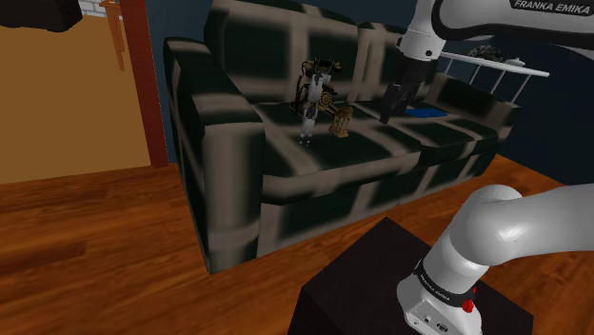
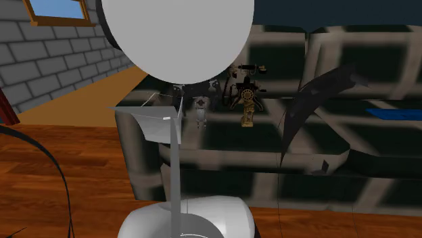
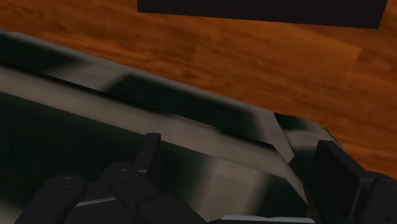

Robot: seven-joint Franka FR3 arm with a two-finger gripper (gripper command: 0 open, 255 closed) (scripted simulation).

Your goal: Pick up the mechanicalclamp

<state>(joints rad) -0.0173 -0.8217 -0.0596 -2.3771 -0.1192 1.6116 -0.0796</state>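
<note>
**Where the three cameras sit**

Shoulder camera looks down from behind the stand, seen at 5 o'clock, toward the sofa at 11. Second camera sits close behind the arm, facing that sofa. Wrist camera, above the gripper, hugs the sofa's edge.

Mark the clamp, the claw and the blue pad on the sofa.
clamp (image 2: 248,111), second exterior view, brass lower part.
claw (image 1: 387,116), shoulder view, between its fingertips.
blue pad (image 2: 395,113), second exterior view, top face.
</note>
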